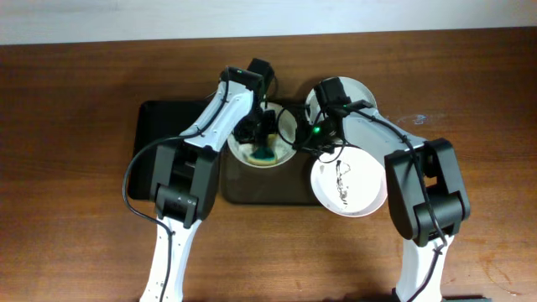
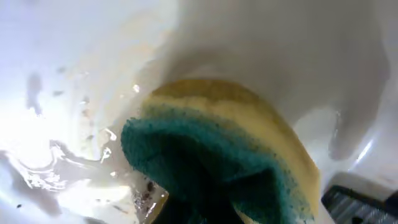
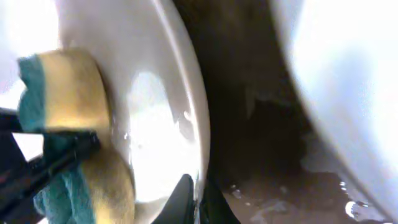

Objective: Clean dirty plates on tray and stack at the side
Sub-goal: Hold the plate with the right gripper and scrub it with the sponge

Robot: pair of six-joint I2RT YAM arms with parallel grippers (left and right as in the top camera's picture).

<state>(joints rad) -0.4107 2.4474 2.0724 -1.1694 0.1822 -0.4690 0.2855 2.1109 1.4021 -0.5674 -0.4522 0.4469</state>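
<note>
A white plate is on the dark brown tray. My left gripper is shut on a green and yellow sponge and presses it onto this plate; the sponge fills the left wrist view against the wet plate. My right gripper is shut on the plate's right rim, with its fingertips on either side of the rim. A second plate with dark smears lies at the tray's right edge. A third plate lies behind it, partly hidden by the right arm.
A smaller black tray lies left of the brown tray, under the left arm. Bare wooden table surrounds both trays. In the right wrist view the wet brown tray and another plate show to the right.
</note>
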